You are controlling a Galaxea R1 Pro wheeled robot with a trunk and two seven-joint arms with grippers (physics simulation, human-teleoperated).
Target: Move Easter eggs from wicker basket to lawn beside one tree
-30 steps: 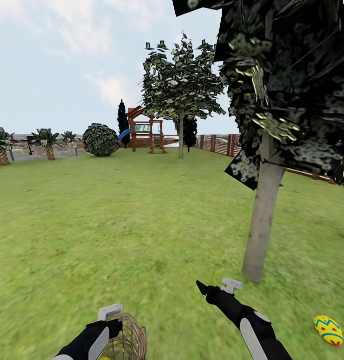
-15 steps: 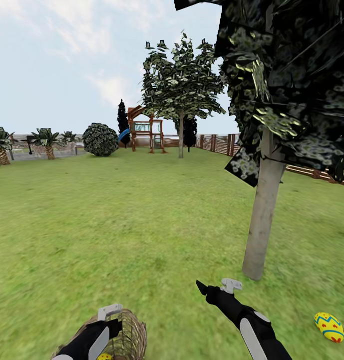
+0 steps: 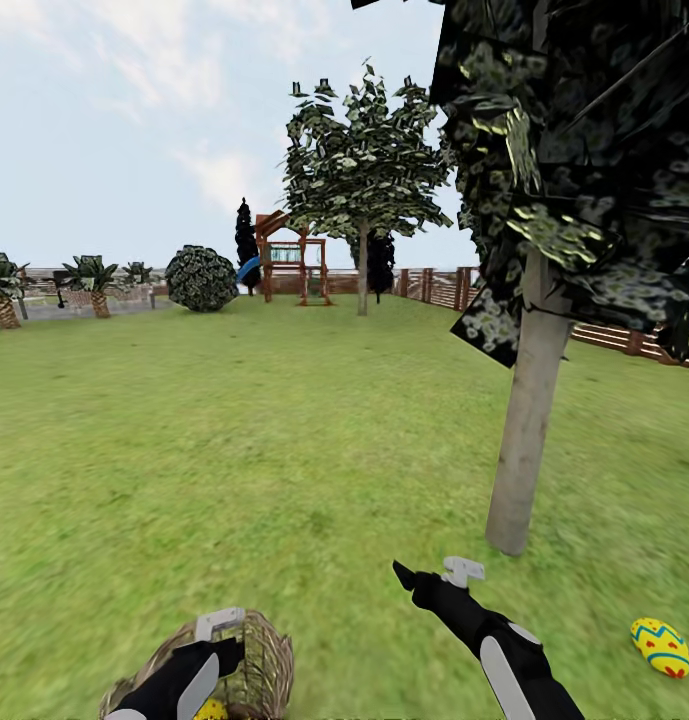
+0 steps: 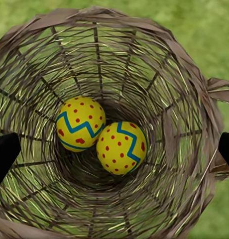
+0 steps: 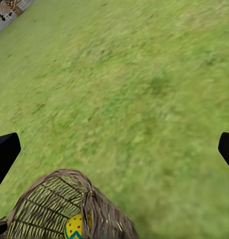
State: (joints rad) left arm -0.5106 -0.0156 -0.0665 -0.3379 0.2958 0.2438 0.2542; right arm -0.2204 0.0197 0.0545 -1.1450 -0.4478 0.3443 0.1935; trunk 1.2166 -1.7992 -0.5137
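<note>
The left claw (image 3: 222, 622) is right over the wicker basket (image 3: 254, 665) now, and more of that basket shows than 1 second ago: its braided rim has come up into the head view while the tree trunk (image 3: 527, 430) has barely slid, so the head looks to have sunk a touch. The left claw's fingers (image 4: 5, 154) are spread wide and released, one at each side of the basket's mouth, nothing between them.

Straight below that claw, at the bottom of the basket, lie 2 Easter eggs (image 4: 80, 123), the second one (image 4: 121, 147) touching the first. So 2 are yet to come out, I'd say.

The third egg (image 3: 661, 647) lies on the lawn (image 3: 284, 450) well off to the right of the right claw (image 3: 434, 572), near the pale trunk, exactly where it lay 1 second ago. That one looks done.

The right claw hangs open too, empty, its fingers (image 5: 6, 152) wide, with the basket below and to the left of it. It hasn't budged across the 3 head pictures.

My guess: the left claw is lined up to dip in for egg number 2.
</note>
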